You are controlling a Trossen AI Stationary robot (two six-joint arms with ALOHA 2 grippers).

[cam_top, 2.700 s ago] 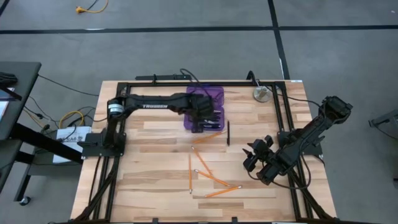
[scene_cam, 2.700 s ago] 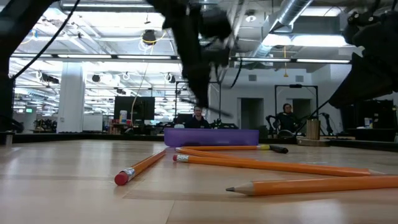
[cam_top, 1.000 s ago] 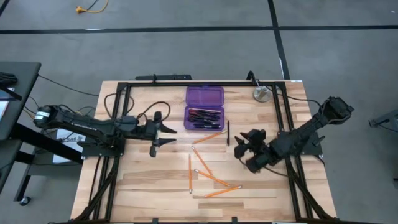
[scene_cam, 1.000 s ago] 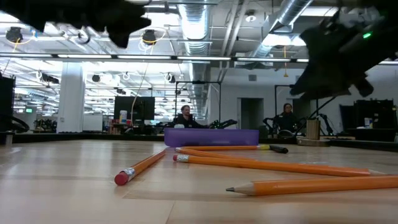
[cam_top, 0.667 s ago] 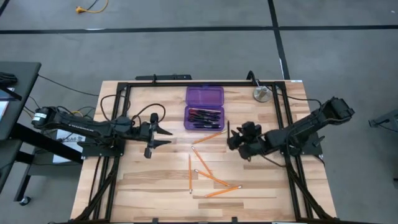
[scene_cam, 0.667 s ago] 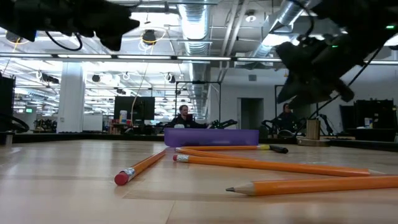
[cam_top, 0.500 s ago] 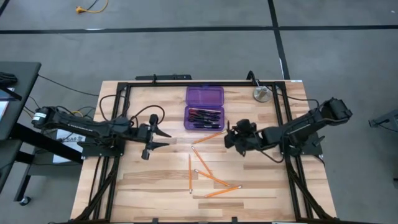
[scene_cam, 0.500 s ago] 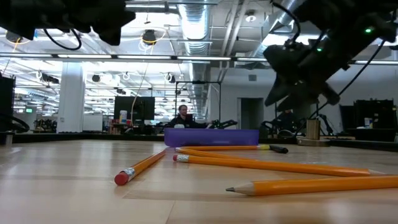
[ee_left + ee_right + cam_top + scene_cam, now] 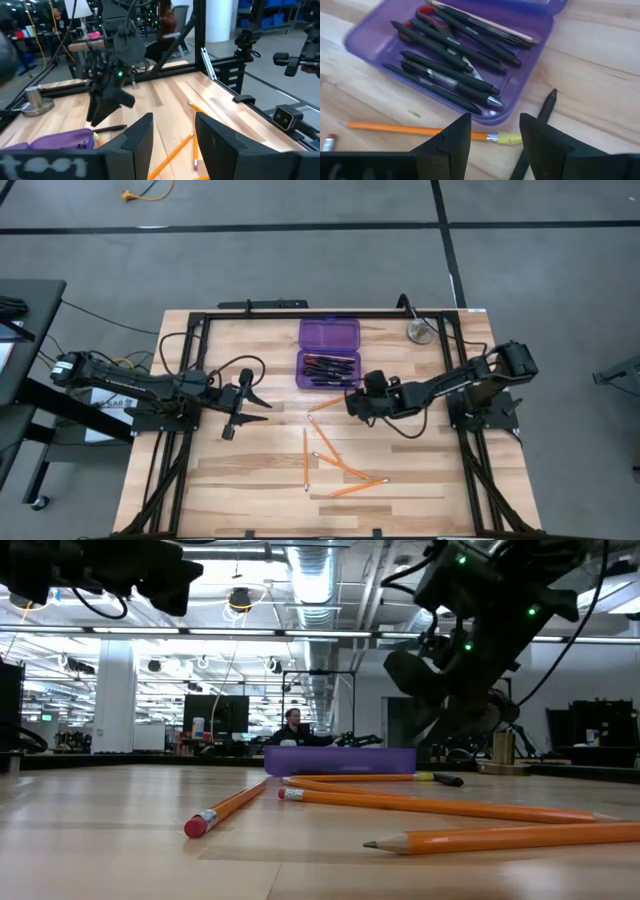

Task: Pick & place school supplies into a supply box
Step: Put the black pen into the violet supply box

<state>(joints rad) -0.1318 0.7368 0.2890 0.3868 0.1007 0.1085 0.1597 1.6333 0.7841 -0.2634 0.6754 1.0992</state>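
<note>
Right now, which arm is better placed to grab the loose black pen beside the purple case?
The right arm, probably. Its open fingers hover just over the slim black pen beside the translucent purple plastic case, while the left gripper waits open, off toward the table's left side.

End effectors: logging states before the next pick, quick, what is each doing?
Left end effector: open, empty.
Right end effector: open, empty, above the black pen.

The right gripper [image 9: 356, 402] hovered just beside the purple supply box [image 9: 329, 353], near the desk's [image 9: 400, 470] middle. The left gripper [image 9: 250, 404] waited open, apparently, toward the left edge. Orange pencils [image 9: 335, 465] lay scattered toward the near edge.
</note>
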